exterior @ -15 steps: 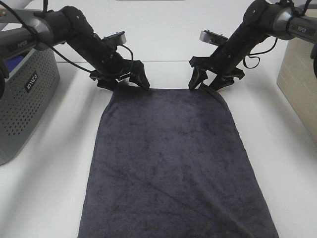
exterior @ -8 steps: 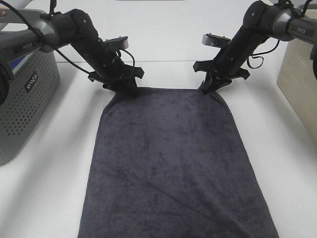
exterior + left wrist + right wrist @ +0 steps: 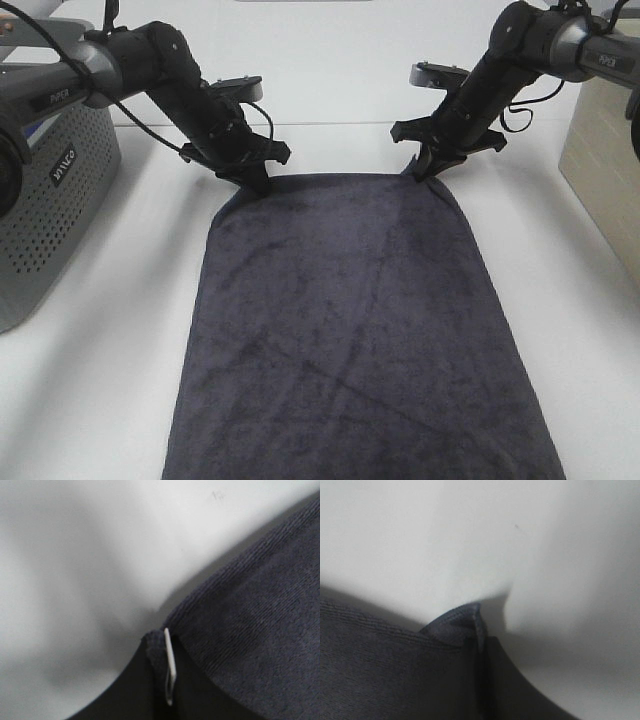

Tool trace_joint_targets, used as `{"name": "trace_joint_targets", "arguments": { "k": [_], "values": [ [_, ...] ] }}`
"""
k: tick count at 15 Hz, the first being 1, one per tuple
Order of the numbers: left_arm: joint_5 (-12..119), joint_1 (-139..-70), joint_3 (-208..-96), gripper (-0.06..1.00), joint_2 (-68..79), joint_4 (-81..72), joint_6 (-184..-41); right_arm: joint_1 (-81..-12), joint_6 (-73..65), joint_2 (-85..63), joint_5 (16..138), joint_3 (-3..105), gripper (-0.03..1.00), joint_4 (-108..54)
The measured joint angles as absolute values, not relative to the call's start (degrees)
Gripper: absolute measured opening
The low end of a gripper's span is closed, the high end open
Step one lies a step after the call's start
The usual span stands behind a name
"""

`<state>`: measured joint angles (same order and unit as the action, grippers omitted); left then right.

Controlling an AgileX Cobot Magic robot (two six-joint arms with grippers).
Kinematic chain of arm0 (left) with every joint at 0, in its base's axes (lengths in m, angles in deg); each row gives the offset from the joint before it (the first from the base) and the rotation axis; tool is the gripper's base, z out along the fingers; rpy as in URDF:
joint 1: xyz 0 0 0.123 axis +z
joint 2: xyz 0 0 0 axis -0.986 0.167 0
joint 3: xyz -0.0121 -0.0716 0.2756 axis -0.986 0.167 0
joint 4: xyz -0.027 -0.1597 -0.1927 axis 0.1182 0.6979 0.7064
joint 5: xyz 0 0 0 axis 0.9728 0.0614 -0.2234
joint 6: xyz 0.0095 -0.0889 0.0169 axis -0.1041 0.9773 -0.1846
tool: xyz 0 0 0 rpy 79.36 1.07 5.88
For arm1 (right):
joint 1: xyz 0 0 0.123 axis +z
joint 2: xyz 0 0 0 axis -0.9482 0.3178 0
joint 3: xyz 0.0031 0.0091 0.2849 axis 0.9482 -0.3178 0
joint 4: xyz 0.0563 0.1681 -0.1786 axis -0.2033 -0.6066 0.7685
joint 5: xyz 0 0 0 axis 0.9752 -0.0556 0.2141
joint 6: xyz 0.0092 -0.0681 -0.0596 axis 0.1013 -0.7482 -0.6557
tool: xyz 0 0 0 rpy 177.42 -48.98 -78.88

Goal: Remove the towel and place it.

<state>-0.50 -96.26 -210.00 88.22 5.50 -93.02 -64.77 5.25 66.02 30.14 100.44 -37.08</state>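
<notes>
The large dark charcoal-grey terry towel (image 3: 350,320) lies flat on the white table (image 3: 90,390). Its far corners are pinched tight, one each, by the left gripper (image 3: 258,182) and right gripper (image 3: 421,170). A grey perforated metal box (image 3: 50,200) stands leftward, apart.

High camera looks down over towel (image 3: 350,330); wrist cameras close on far corners.

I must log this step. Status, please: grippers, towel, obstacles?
Left gripper shut on far towel corner. Right gripper shut on other far corner. Towel lies on table. Grey box left, apart from it.
</notes>
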Motion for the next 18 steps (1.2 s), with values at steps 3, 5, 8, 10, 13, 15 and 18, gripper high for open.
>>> {"name": "trace_joint_targets", "arguments": {
  "k": [3,5,8,10,13,15,18],
  "values": [
    [2.93,-96.38,-213.04,0.03,89.26,2.06,-93.02,-64.77,5.36,64.65,34.84,100.44,0.01,-36.91],
    [6.60,-96.38,-215.90,0.03,90.17,-0.23,-93.19,-64.77,5.48,64.24,37.59,100.44,0.01,-37.08],
    [12.10,-96.43,-217.10,0.03,90.17,-1.09,-96.06,-64.77,6.45,64.24,41.49,100.44,0.01,-37.60],
    [17.09,-96.49,-217.10,0.03,90.17,-1.55,-98.81,-64.77,6.57,64.24,45.33,100.44,0.01,-37.94],
    [24.36,-96.49,-217.10,0.03,90.17,-1.55,-101.15,-64.77,6.62,64.24,51.00,100.44,0.01,-38.23],
    [26.25,-96.49,-217.10,0.03,90.29,-1.55,-101.73,-64.77,6.62,64.24,53.12,100.44,0.01,-38.57],
    [27.86,-96.66,-217.10,0.03,90.69,-2.07,-103.27,-64.77,6.62,64.47,54.67,100.44,0.01,-38.63]
  ]
}}
